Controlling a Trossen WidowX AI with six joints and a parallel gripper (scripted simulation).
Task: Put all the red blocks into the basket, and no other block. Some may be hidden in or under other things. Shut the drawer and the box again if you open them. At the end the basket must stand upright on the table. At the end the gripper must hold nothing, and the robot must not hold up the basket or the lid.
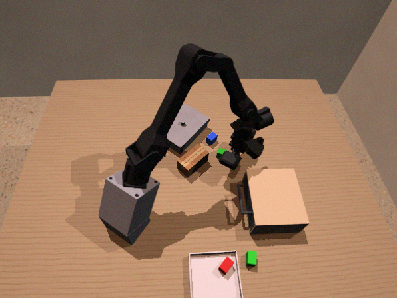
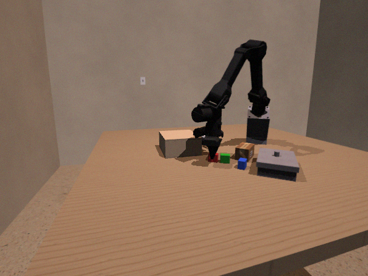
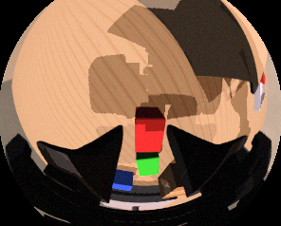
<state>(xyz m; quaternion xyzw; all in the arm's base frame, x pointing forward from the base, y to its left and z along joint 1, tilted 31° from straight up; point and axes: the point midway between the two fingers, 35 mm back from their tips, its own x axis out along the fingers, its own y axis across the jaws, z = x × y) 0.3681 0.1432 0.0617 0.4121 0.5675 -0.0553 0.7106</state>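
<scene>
We note the end effector [image 2: 213, 155] lowered onto the counter [image 2: 185, 203], pointing straight down beside the drawer unit [image 1: 278, 197]. A red block [image 2: 212, 158] sits on the counter directly under it; in the wrist view this red block [image 3: 148, 135] lies in the gap between the two fingers, with a sliver of space visible on either side. The fingers stand about half open, bracketing the block, and nothing is gripped; we cannot tell whether either pad touches it.

In the top view the end effector [image 1: 230, 159] hides that block. A green block [image 1: 221, 152] sits just beside it, toward the wooden crate [image 1: 193, 159], and a blue block [image 1: 212, 138] lies a little farther on, near the grey lidded box [image 1: 188, 126].

A second red block [image 1: 227, 265] lies inside the basket [image 1: 213, 253] at the near edge of the counter. Another green block [image 1: 251, 258] stands just outside the basket's wall.
</scene>
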